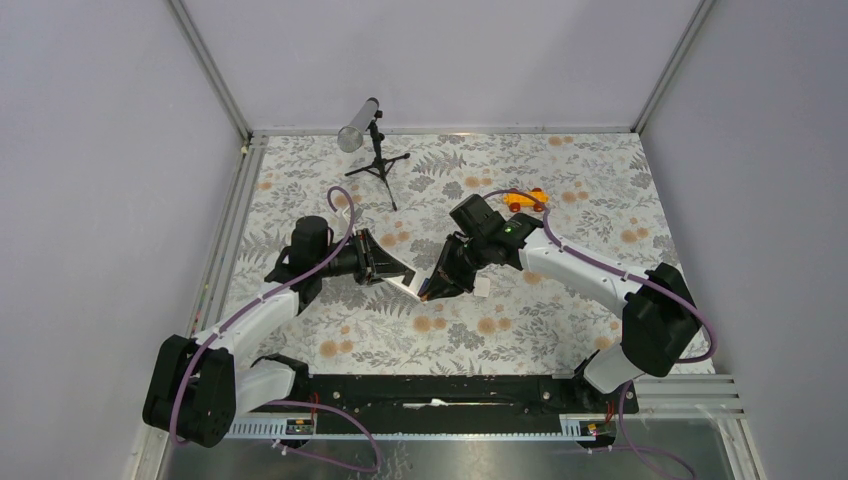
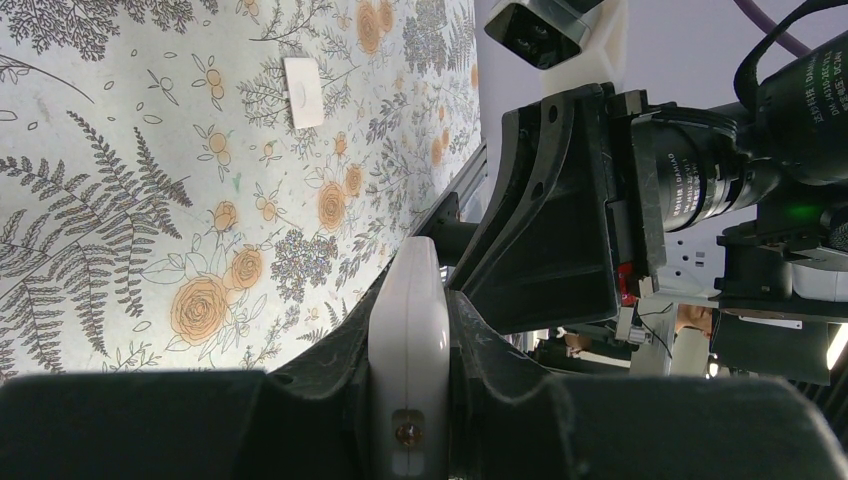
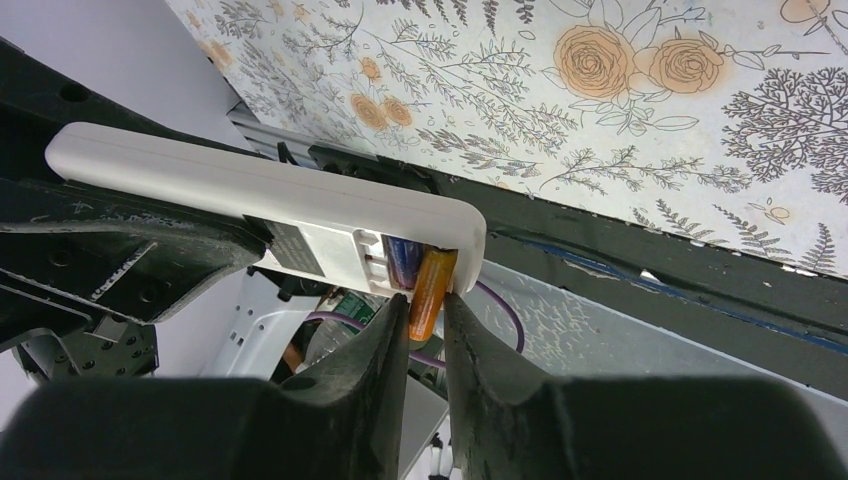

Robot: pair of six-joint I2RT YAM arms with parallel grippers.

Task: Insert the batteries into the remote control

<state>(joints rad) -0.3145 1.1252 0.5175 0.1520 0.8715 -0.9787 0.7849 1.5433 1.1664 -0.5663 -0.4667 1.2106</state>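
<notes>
- My left gripper (image 1: 386,266) is clamped on the remote control (image 2: 408,330). Its two fingers press the white handset from either side, with one long white edge facing the left wrist camera.
- The remote control is held off the worktop (image 1: 560,320), about mid-worktop between the two arms. Its free end points toward the right arm.
- In the right wrist view the white back is up and the battery bay at the free end is uncovered.
- The blue battery (image 3: 402,262) lies inside that bay, partly hidden by the bay's rim.
- The orange battery (image 3: 430,290) is just beside it. Its upper end is tucked in the bay at the remote's corner, and its lower end slants out between my right fingers.
- My right gripper (image 1: 438,290) is nearly pressed together and pinching the orange battery, a fingertip close against each side.
- A small white tag (image 2: 303,92) lies flat on the floral worktop, just beyond the right gripper.
- An orange toy car (image 1: 525,200) sits far back, behind the right arm.
- A small tripod (image 1: 380,165) with a grey tube on top stands at the back left.
</notes>
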